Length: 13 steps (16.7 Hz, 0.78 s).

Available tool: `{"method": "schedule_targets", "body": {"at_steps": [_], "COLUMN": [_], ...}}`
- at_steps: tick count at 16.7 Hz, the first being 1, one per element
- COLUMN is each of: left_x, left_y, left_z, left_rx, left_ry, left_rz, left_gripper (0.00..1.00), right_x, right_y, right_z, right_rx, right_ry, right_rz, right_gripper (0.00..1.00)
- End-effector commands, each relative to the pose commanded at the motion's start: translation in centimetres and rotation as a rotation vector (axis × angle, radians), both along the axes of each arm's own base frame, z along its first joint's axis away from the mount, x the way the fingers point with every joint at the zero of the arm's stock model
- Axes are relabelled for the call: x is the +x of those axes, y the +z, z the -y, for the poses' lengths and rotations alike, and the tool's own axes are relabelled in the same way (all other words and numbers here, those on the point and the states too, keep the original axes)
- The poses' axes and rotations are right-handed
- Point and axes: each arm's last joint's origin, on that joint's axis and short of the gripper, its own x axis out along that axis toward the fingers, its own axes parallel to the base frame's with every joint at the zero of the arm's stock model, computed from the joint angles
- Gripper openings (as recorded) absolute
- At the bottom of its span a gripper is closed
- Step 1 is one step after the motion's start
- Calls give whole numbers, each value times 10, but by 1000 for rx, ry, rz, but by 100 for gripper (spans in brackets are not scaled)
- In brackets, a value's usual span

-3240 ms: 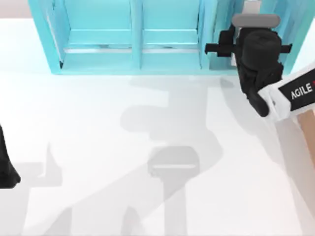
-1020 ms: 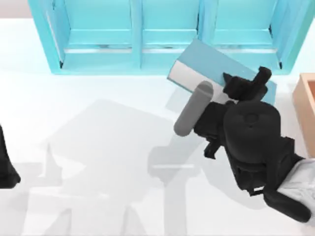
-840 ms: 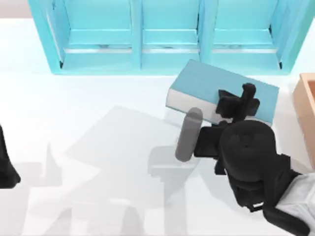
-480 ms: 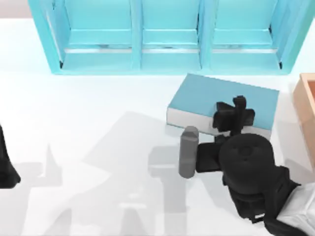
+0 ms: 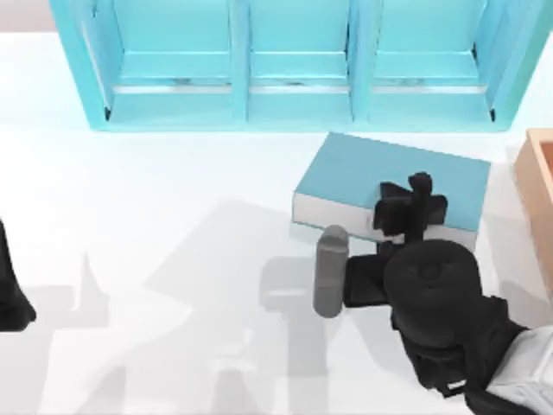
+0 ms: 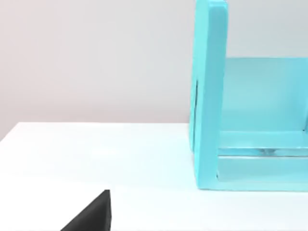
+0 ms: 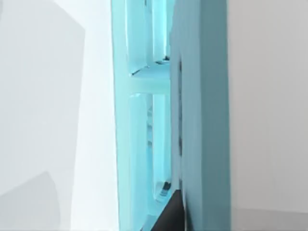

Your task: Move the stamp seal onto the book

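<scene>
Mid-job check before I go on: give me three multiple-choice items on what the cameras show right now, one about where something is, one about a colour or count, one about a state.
1. Where is the book in the top view?
A. Held above the table in front of the shelf unit, right of centre
B. Inside a shelf compartment
C. At the table's left edge

2. What colour is the book's cover?
A. Red
B. Teal-blue
C. Black

3. How is the book positioned?
A. Standing upright on its spine
B. Held flat, cover up
C. Leaning against the wooden box

Answers:
1: A. The book is held above the table just in front of the shelf unit, with the right gripper over its near edge; the left arm is parked at the table's left.
2: B. The cover is teal-blue with white page edges.
3: B. Its broad cover faces up, apart from the wooden box.
</scene>
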Motion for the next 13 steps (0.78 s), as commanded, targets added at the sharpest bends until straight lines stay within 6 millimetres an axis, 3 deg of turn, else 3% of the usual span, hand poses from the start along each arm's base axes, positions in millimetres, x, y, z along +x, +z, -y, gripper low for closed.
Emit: {"method": "schedule_targets", "body": {"at_steps": [5,13], "left_x": [0,0], "left_y": [0,0], "left_z": [0,0], "left_rx": [0,0], "left_ry": [0,0], "left_rz": [0,0], "left_gripper": [100,100], "right_x": [0,1], "right_y": [-3,-25], "right_z": [0,0], "right_rx": [-4,-3], "right_ry": [-3,-4], "right_rz": [-6,-2], "right_gripper": [0,0]}}
